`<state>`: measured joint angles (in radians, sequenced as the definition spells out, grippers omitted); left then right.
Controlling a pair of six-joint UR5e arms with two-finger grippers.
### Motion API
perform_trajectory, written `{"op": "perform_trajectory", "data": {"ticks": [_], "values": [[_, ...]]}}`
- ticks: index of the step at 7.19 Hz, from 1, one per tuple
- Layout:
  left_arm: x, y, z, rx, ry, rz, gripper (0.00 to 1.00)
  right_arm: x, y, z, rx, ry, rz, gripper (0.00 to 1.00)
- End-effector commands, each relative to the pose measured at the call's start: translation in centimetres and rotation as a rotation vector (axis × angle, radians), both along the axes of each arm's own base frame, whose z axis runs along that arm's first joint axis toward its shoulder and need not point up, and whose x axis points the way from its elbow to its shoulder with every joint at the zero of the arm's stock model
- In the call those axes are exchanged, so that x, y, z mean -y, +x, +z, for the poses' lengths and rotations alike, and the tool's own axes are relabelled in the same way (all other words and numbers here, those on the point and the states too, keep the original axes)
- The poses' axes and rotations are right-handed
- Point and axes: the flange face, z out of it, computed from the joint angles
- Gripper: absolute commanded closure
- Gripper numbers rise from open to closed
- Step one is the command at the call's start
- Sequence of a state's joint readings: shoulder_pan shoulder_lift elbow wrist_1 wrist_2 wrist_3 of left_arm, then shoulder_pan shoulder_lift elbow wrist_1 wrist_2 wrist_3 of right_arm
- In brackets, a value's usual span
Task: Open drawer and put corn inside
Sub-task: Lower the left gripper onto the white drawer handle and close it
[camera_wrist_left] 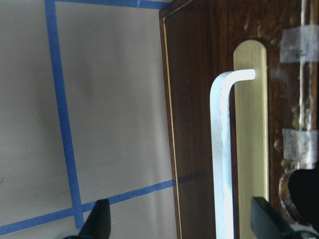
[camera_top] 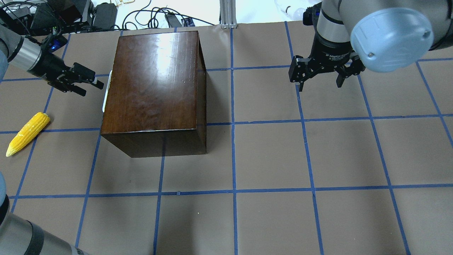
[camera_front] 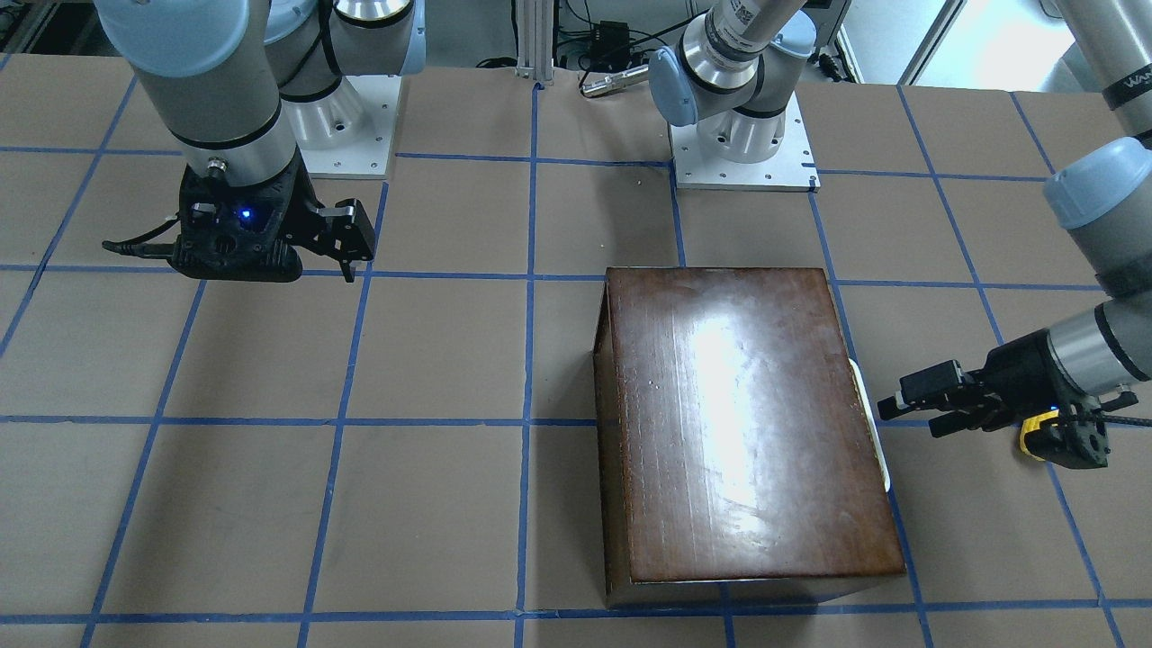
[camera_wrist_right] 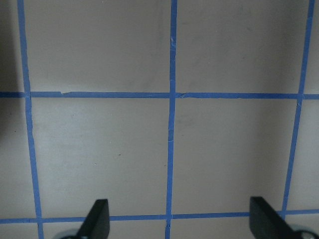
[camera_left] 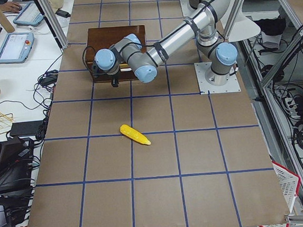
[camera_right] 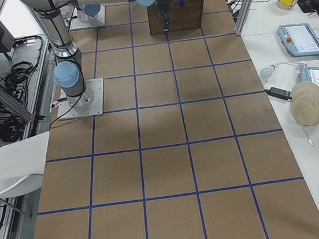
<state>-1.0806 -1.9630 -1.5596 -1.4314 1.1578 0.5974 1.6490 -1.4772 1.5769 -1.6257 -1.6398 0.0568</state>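
A taped-grid counter [camera_top: 269, 156] carries a glossy dark box [camera_top: 152, 81], its drawer [camera_wrist_left: 194, 124] shut. The left hand [camera_top: 91, 88], fingers apart, faces the drawer's slim whitish handle [camera_wrist_left: 221, 149] without touching it. The right hand [camera_top: 320, 85] hangs spread over bare counter. The corn [camera_top: 27, 132] lies apart from the box on the robot's left. It is probably light, rigid and prone to roll, so best pinched across its thick middle.

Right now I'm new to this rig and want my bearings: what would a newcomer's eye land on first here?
The glossy dark-brown box stands large on the table, its drawer apparently shut. The left gripper hovers open just off the whitish handle on the box's side. The yellow corn lies alone near the robot's left, apart from both.
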Motion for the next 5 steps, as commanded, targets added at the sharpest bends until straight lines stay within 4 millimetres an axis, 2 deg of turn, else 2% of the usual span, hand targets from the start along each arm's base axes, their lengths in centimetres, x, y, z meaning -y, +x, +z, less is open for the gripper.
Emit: {"op": "perform_trajectory", "data": {"ticks": [1, 3, 5], "values": [[0.0, -0.4, -1.6, -0.030, 0.020, 0.001, 0.00, 0.0, 0.0, 0.0, 0.000, 0.000, 0.000, 0.00], [0.2, -0.7, -1.7, -0.064, 0.015, 0.023, 0.00, 0.0, 0.0, 0.0, 0.000, 0.000, 0.000, 0.00], [0.0, -0.7, -3.0, -0.074, 0.035, 0.022, 0.00, 0.0, 0.0, 0.0, 0.001, 0.001, 0.000, 0.00]]}}
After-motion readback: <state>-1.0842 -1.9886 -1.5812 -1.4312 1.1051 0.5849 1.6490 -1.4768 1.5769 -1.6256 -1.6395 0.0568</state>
